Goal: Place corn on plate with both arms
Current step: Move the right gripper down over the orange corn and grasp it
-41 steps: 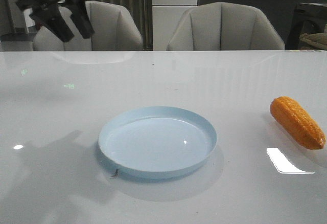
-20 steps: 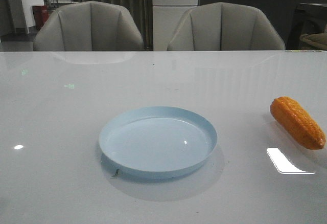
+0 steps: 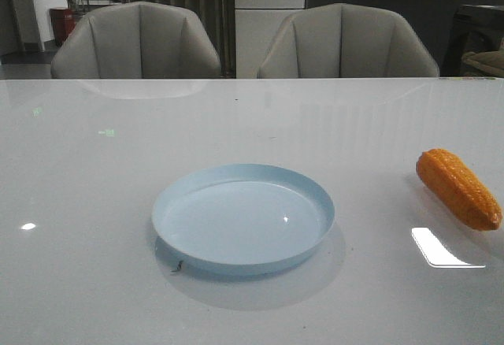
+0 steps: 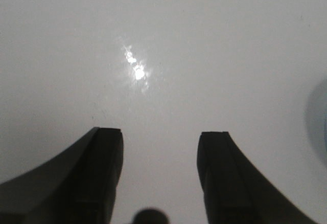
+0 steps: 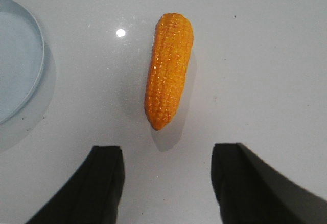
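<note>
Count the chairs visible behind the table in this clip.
2. One chair stands behind the table's far edge on the left, the other chair on the right, both partly hidden by the table.

Only the wrist cameras show any of the robot. The left gripper (image 4: 159, 175) has two matte black fingers (image 4: 104, 173), broad, flat-tipped and square-cornered, flaring outward toward their base; a small dark rounded bump sits between them at six o'clock. The right gripper (image 5: 167, 183) has the same black, flat-ended fingers (image 5: 104, 180).
</note>
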